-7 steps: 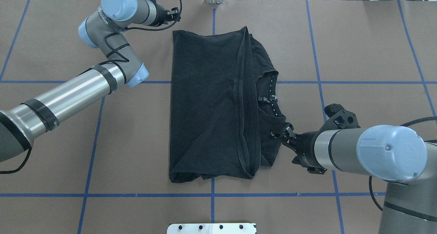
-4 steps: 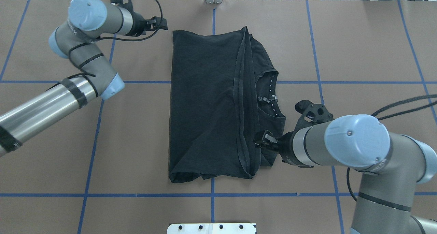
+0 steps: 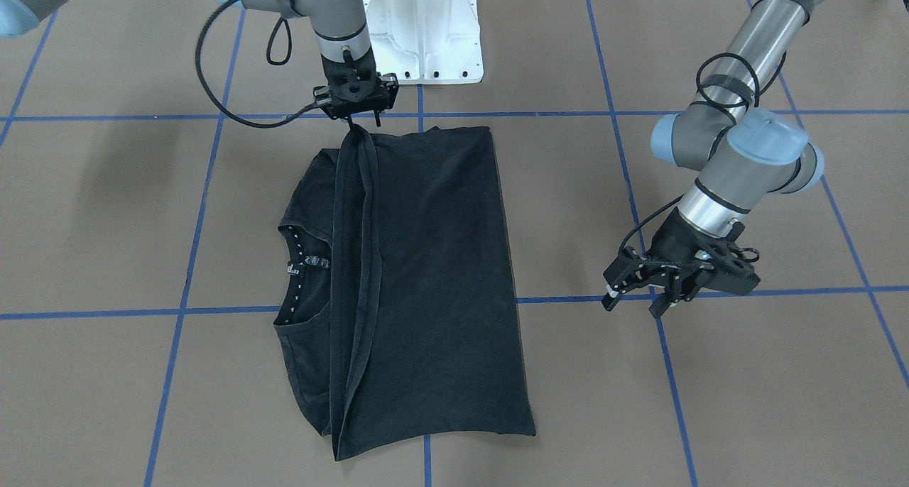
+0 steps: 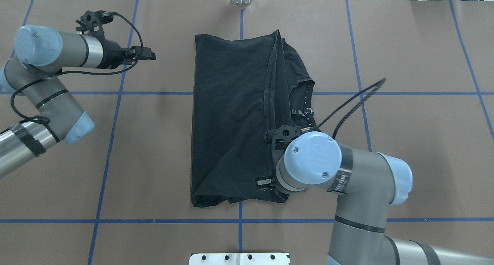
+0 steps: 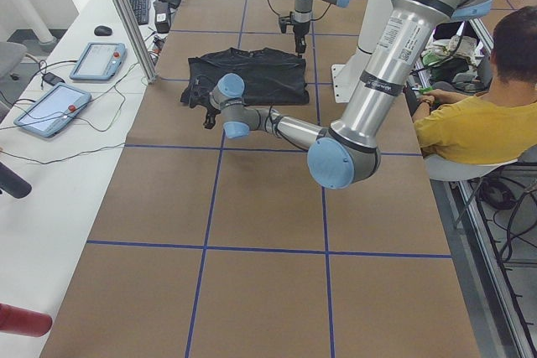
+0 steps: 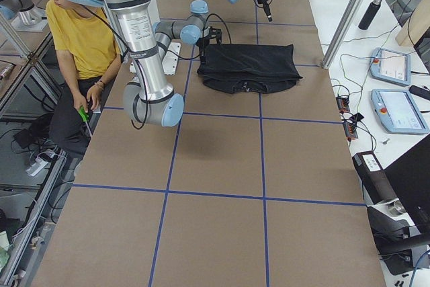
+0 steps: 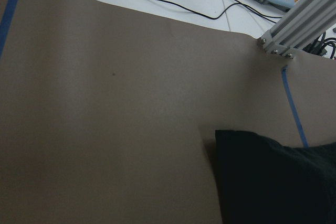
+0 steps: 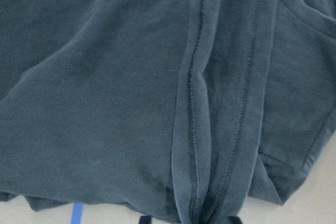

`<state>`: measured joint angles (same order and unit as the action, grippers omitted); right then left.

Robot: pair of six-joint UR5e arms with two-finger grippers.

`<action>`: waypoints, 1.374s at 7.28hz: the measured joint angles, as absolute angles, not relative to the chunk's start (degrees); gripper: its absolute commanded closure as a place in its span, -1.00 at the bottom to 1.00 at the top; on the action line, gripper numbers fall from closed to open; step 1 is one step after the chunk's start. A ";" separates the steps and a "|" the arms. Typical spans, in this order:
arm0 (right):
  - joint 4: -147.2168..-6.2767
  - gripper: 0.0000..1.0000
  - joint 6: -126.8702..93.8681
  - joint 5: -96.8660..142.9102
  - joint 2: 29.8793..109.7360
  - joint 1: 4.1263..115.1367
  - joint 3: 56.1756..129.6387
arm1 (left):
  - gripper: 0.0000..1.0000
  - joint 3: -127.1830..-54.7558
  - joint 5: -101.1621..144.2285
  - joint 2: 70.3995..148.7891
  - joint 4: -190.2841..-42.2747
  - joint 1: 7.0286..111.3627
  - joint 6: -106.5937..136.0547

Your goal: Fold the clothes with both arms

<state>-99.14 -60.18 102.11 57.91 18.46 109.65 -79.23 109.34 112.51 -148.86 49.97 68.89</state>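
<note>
Shirt: black folded T-shirt (image 4: pixel 231 122) lies flat at the middle of the brown surface (image 4: pixel 154 160).
Change: right gripper (image 3: pixel 363 123) has swung over the shirt's 5 o'clock hem corner; left gripper (image 3: pixel 632 304) has retreated toward 9 o'clock.
Views: the overhead view hides the right fingers under the wrist; the front view shows them spread astride the hem. The left fingers are spread and empty.

The folded black T-shirt (image 3: pixel 433 274) lies mid-table (image 3: pixel 106 224). The right gripper (image 3: pixel 362 123) stands at its hem corner by the robot-side edge. The left gripper (image 3: pixel 634 304) hangs well apart.
</note>
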 measured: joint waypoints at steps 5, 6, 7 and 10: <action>-112.53 0.08 -39.26 98.28 48.00 18.05 99.83 | -1.00 -84.96 109.18 106.74 -148.80 49.93 72.40; -112.87 0.20 -38.91 97.95 48.00 17.49 99.47 | -1.00 -84.90 109.17 106.72 -148.80 49.93 72.53; -113.06 0.20 -38.81 97.81 48.00 17.21 99.34 | -1.00 -84.88 109.16 106.70 -148.80 49.92 72.57; -113.36 0.20 -38.90 97.64 48.20 16.40 99.29 | -1.00 -84.87 109.22 106.75 -148.80 49.89 72.65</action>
